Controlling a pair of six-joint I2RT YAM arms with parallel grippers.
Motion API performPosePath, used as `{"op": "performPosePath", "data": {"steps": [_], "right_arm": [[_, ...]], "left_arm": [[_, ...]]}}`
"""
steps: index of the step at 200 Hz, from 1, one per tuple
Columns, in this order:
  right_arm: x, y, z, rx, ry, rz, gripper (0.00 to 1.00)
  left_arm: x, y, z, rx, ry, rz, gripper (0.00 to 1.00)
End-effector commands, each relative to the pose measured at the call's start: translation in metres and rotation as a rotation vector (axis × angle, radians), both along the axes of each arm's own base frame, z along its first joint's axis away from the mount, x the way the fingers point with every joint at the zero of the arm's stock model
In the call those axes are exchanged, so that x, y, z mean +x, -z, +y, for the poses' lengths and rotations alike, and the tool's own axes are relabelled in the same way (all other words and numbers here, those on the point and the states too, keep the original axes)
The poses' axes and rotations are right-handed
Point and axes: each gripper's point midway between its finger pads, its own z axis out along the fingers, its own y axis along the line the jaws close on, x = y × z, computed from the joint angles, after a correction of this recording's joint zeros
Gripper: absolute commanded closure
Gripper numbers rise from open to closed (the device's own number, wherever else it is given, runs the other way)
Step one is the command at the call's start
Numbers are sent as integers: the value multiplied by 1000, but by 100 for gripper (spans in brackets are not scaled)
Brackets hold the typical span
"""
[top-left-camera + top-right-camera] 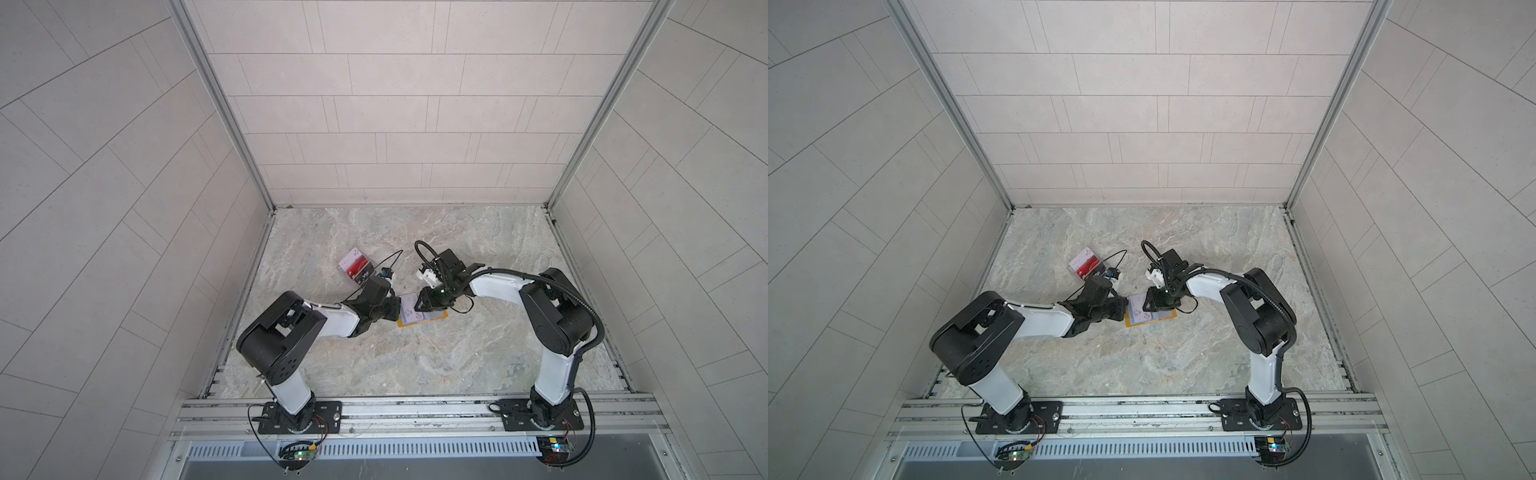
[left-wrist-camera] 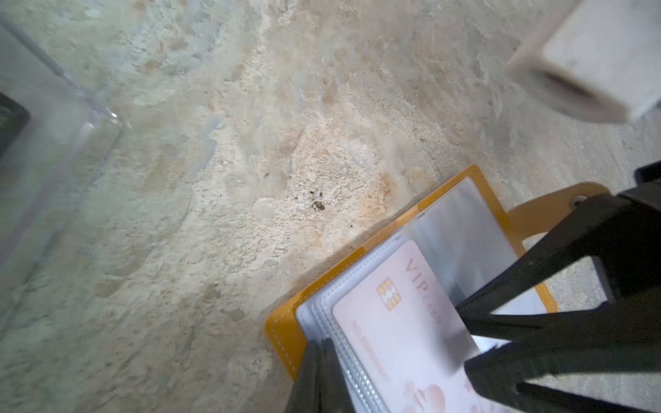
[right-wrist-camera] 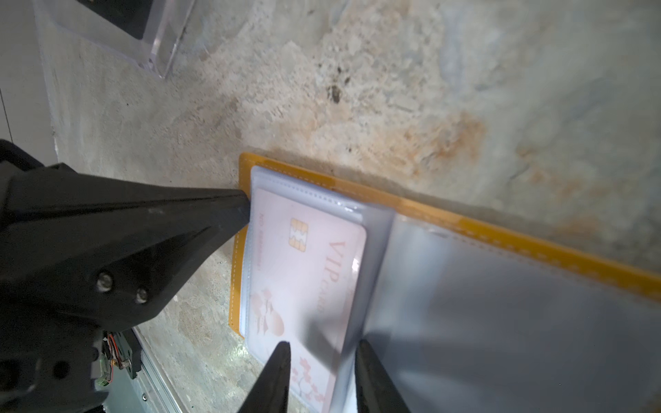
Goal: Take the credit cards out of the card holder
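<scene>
- Closest to my right wrist lens is the right gripper point(image 3: 322, 344): jaws apart, one finger over the card point(image 3: 304, 271), its mate by the fold of the sleeves, nothing clamped that I can see.
- That card is whitish-pink with "VIP" print and a gold chip; it lies in the top sleeve point(image 3: 379, 221) of the holder point(image 3: 500, 230).
- Open and flat, the holder rests on the table point(image 1: 415, 365) between the two arms.
- On the left gripper point(image 2: 319, 348) the jaws are together, tips at the holder's outer edge; I can't tell whether they pinch a sleeve or merely press there. I read it as the anchor.
- Apart from the holder, on the far side of the left arm, stands the clear box point(image 3: 159, 50) with red cards point(image 1: 359, 266) in it, so I judge the job partly done.
- Step in hand, as I judge it: getting a grip on this card to slide it out.
- Next I'd need the jaws to close on the card alone, not card plus sleeve, then pull along the sleeve's opening while the left side holds the holder down.
- Slick plastic may slip, or the whole holder may drag.
</scene>
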Motion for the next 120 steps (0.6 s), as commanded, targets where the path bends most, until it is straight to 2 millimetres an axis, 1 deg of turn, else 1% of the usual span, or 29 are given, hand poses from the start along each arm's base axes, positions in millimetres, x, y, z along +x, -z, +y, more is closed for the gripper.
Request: {"op": "performPosePath", "data": {"steps": [1,71,120], "right_arm": [[0,6,0,18,10,20,67],[1,-3,4,128,25,36,68],[4,-4,4,181,41,47,69]], "left_arm": [[-16,24,7,74,24,87,100],[-18,27,9,82,27,98,100],[-18,26,9,87,27,100,100]]}}
